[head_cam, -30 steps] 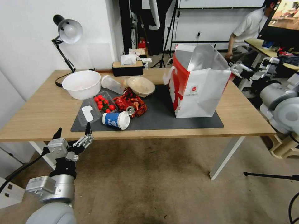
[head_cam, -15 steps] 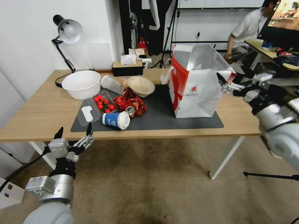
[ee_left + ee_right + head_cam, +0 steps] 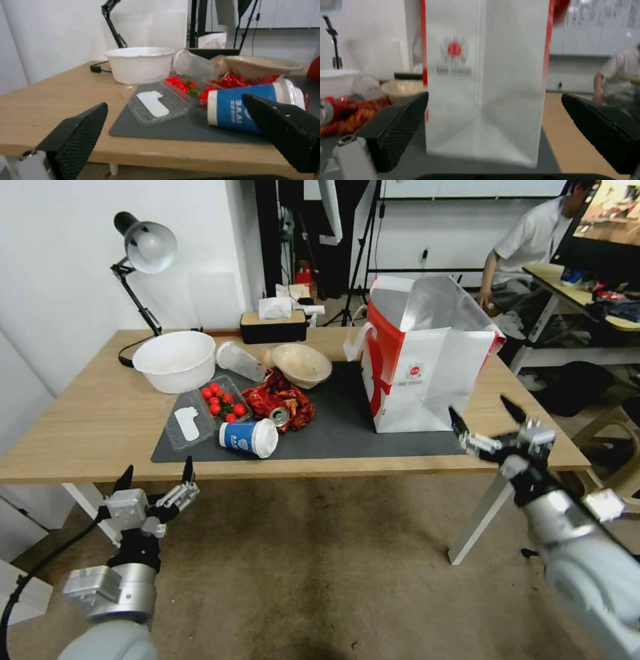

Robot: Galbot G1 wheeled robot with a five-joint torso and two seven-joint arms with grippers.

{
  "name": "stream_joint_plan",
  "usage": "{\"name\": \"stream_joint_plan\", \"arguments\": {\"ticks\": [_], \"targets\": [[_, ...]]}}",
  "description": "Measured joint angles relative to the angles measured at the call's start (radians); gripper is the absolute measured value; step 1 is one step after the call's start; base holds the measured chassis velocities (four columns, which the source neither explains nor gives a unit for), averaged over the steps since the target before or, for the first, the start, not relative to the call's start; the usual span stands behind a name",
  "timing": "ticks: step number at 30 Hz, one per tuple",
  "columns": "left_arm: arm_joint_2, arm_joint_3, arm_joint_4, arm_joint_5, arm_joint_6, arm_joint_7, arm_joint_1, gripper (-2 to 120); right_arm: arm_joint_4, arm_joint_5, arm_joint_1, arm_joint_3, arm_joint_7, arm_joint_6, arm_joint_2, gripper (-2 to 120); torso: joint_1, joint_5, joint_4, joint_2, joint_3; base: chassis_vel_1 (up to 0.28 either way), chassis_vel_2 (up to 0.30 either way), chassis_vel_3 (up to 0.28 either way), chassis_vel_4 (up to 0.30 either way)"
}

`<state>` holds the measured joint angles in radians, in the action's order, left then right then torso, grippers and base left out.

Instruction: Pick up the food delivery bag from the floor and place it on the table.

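The food delivery bag [image 3: 427, 373], white with a red band and foil lining, stands upright on the dark grey mat [image 3: 347, 430] at the right of the table [image 3: 87, 413]. My right gripper [image 3: 479, 405] hangs open just off the table's front right edge, a little in front of the bag and apart from it. In the right wrist view the bag [image 3: 486, 87] faces the open gripper [image 3: 495, 95], with nothing between the fingers. My left gripper [image 3: 158, 465] is open and empty, low at the table's front left edge, above the floor [image 3: 333, 567].
On the table's left half lie a white bowl [image 3: 175, 360], a cherry tomato box [image 3: 223, 403], a tipped blue cup [image 3: 248, 437], a crumpled red wrapper [image 3: 280, 400], a beige bowl [image 3: 301, 363], a tissue box [image 3: 273, 325] and a desk lamp [image 3: 143, 247]. A white table leg [image 3: 483, 513] stands beside my right arm.
My right arm has swung from beside the bag's top, down and forward to the table's front right edge, gripper still open. The left gripper has sunk slightly. The bag has not moved.
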<state>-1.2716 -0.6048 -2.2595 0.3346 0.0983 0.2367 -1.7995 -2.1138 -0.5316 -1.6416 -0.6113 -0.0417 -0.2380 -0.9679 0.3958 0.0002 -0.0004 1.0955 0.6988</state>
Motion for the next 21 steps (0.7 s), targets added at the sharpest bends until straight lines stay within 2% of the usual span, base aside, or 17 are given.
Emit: {"name": "stream_joint_plan", "arguments": {"ticks": [5,10,21], "targets": [[0.003,0.000,0.043,-0.004,0.028,-0.034,-0.004,100,0.035,0.039,-0.059,0.018,0.023,-0.045,-0.084,100,0.000,-0.0002,0.0006,0.000,0.000,0.000,0.000,0.000,0.000],[0.006,-0.012,0.095,-0.020,0.056,-0.048,-0.002,100,0.056,0.045,-0.088,0.031,0.043,-0.063,-0.124,100,0.000,-0.0004,0.0004,0.000,0.000,0.000,0.000,0.000,0.000],[-0.002,-0.015,0.187,-0.050,0.139,-0.089,0.002,100,0.089,0.035,-0.085,0.045,0.074,-0.079,-0.142,100,0.000,-0.0002,0.0004,0.000,0.000,0.000,0.000,0.000,0.000]]}}
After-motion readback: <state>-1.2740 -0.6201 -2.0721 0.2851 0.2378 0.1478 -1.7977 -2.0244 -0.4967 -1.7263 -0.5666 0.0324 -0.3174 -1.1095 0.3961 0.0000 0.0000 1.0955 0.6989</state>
